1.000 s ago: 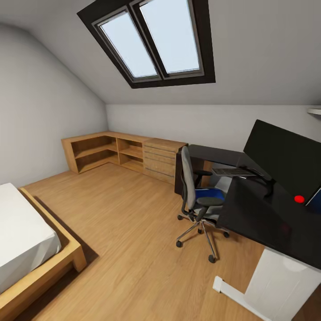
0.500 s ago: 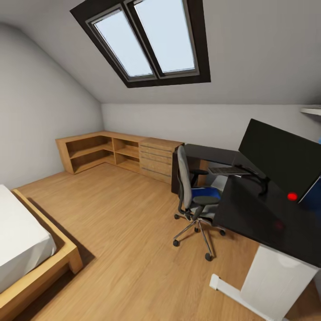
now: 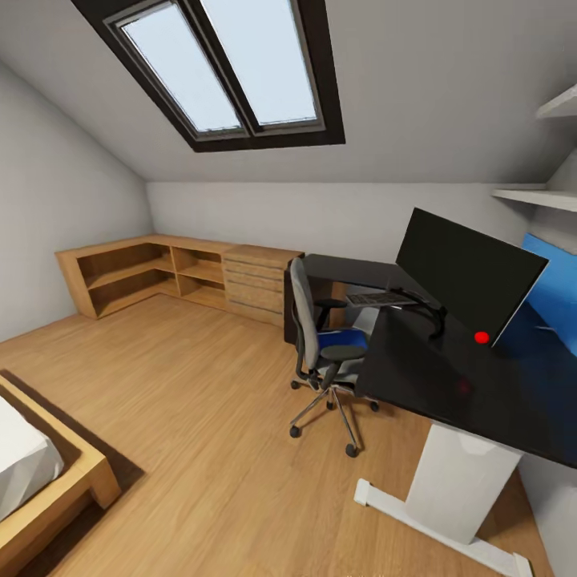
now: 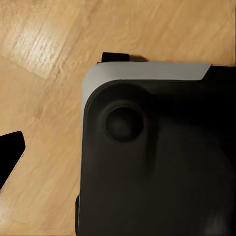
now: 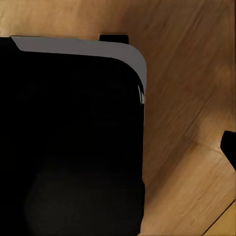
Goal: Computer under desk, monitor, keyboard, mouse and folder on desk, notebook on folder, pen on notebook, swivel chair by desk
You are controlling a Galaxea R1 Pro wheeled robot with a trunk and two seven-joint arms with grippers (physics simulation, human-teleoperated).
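Black glossy desk [image 3: 449, 377] on white legs, blue back panel along its far edge. On its top: monitor [image 3: 465, 272] on its stand, keyboard [image 3: 381, 299] just beside the stand toward the far wing. Wood floor [image 3: 200, 401] carries the chair [image 3: 320, 353], parked right at the desk edge, blue folder [image 3: 340, 340] lying on its seat. Low wood shelf unit [image 3: 176, 276] along the far wall, bed [image 3: 40, 473] at the near corner.
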